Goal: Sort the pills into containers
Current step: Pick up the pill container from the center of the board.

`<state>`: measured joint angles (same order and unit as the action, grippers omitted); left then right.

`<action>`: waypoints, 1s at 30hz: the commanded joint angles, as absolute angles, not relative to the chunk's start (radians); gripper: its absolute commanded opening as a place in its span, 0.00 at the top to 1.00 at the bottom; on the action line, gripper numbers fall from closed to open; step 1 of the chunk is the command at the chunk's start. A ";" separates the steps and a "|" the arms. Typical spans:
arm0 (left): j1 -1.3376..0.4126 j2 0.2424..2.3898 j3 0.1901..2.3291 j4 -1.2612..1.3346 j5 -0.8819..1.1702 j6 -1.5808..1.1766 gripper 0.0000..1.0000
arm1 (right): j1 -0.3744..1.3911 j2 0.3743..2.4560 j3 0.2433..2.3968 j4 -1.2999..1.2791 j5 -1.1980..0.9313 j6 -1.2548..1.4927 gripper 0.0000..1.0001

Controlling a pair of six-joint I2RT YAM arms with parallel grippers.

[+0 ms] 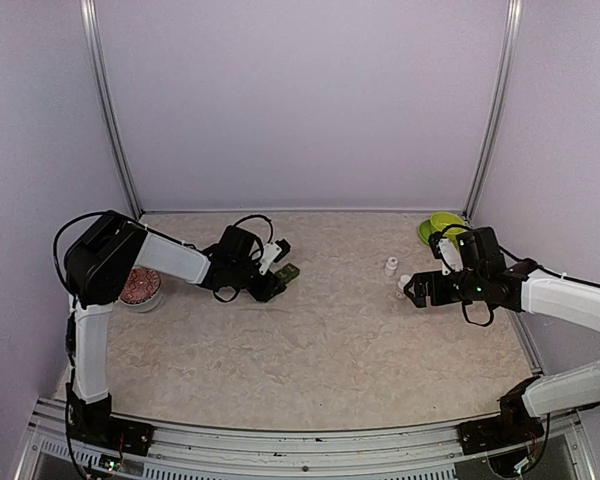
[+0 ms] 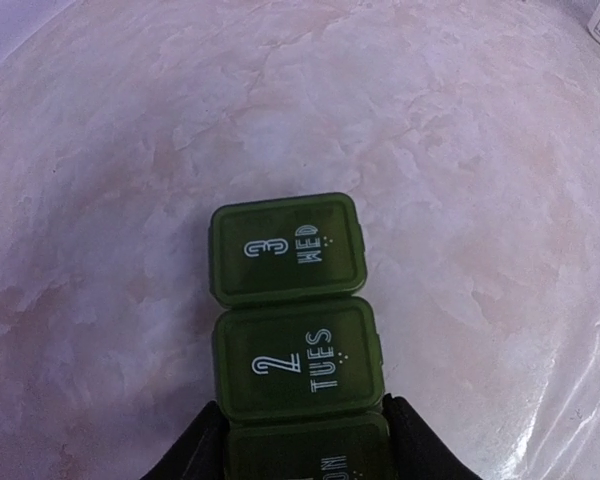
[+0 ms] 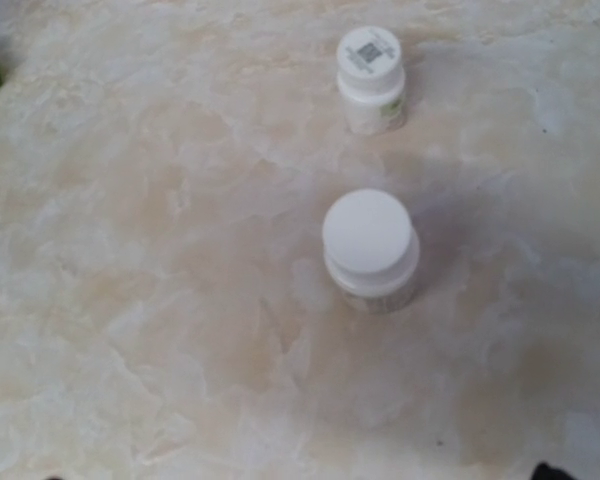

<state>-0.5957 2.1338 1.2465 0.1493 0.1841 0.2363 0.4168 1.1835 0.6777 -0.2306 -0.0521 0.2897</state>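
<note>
Left gripper (image 2: 307, 450) — fingers (image 2: 195, 448) pinching the near end compartment of the containers (image 2: 292, 330), which lie on the table (image 1: 320, 340) left of centre; the strip's long axis runs straight away from my wrist. Right gripper (image 1: 412, 290), spread wide, sits well apart, near two white bottles (image 3: 370, 245).

I see the containers (image 2: 295, 330) in dark green with white day lettering, against a table (image 1: 320, 340) marbled cream and beige. The bottles (image 3: 370, 245) have white caps (one carries a small dark code), and the bowl (image 1: 440, 225) is lime green.
</note>
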 commanded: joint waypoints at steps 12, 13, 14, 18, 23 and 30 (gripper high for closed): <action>-0.606 2.106 1.216 0.190 0.266 0.251 0.71 | 0.442 1.177 0.697 -0.173 -0.211 0.340 0.00; -0.615 2.090 1.199 0.205 0.273 0.255 0.73 | 0.442 1.175 0.701 -0.168 -0.238 0.349 0.00; -0.623 2.074 1.185 0.219 0.277 0.258 0.75 | 0.443 1.174 0.706 -0.162 -0.260 0.356 0.00; -0.651 2.025 1.140 0.259 0.301 0.255 0.77 | 0.443 1.161 0.706 -0.117 -0.352 0.394 0.00; -0.707 1.957 1.078 0.314 0.318 0.239 0.77 | 0.446 1.155 0.666 -0.003 -0.499 0.488 0.01; -0.823 1.859 1.008 0.359 0.285 0.245 0.77 | 0.477 1.230 0.646 0.117 -0.618 0.592 0.06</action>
